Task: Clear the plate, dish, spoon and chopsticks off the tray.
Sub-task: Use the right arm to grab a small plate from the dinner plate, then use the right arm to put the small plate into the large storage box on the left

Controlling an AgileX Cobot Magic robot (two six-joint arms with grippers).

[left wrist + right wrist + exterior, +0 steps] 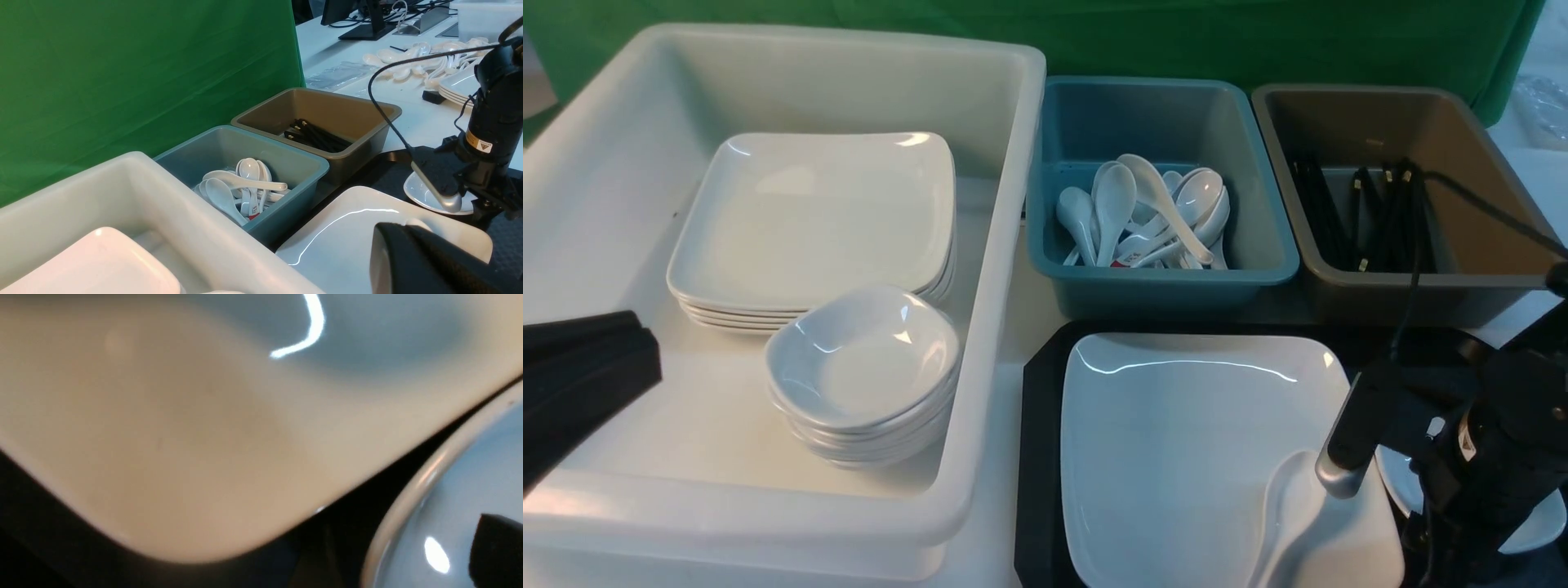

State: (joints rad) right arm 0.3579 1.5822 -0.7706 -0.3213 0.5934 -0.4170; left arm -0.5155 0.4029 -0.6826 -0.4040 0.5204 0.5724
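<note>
The large white plate (1192,441) fills most of the black tray (1037,457). A white spoon (1286,523) lies on the plate's near right corner. The small white dish (1539,527) sits on the tray to the plate's right, mostly under my right arm. My right gripper (484,202) is down at the dish, open, with one dark fingertip (498,551) over its inside and nothing held. My left gripper (645,363) hovers shut and empty over the white bin's near left side. Black chopsticks (1380,216) lie in the brown bin; none show on the tray.
The white bin (1005,245) at the left holds a stack of square plates (817,220) and a stack of dishes (862,367). Behind the tray stand a teal bin (1282,261) of spoons and the brown bin (1486,282). A black cable (1417,245) runs from the right arm over it.
</note>
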